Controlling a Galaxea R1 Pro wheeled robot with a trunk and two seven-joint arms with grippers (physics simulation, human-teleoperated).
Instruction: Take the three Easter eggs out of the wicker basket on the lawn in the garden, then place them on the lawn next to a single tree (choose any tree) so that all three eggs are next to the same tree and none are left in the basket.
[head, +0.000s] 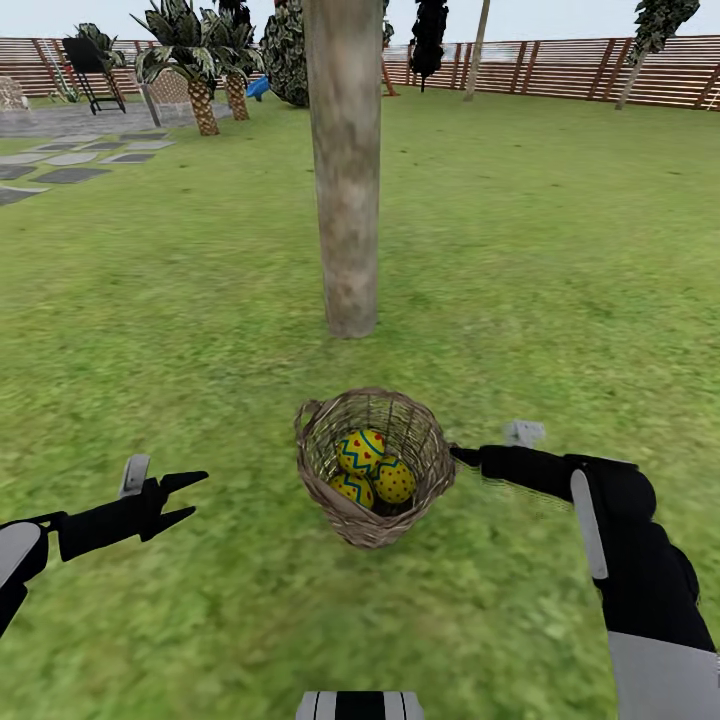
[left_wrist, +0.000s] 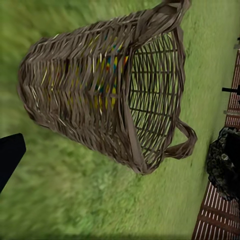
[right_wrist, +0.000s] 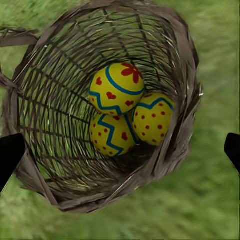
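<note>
progress at this moment was nil as far as placement went: all three easter eggs (head: 373, 470) lay inside the wicker basket (head: 372, 466), none on the lawn (head: 520, 250). in the head view the basket sat on the grass just below centre, upright so its mouth faced up; the tree (head: 343, 170) trunk rose at 12 o'clock from it, near but apart, with bare grass between. eggs were bunched touching one another inside the basket; the right wrist view looked straight into the mouth and showed all three. left gripper (head: 183, 498) hovered at 9 o'clock from the basket, well apart, fingers spread and empty. right gripper (head: 462, 455) was at 3 o'clock, its tip at the basket rim; contact could not be confirmed, and the head view did not resolve its fingers. in the right wrist view two dark fingertips (right_wrist: 10, 152) stood wide apart at either edge of the frame, so i read that hand as spread, holding nothing. judgement: basket already close to a suitable tree; remaining work was three picks and three placements on grass by that trunk.
</note>
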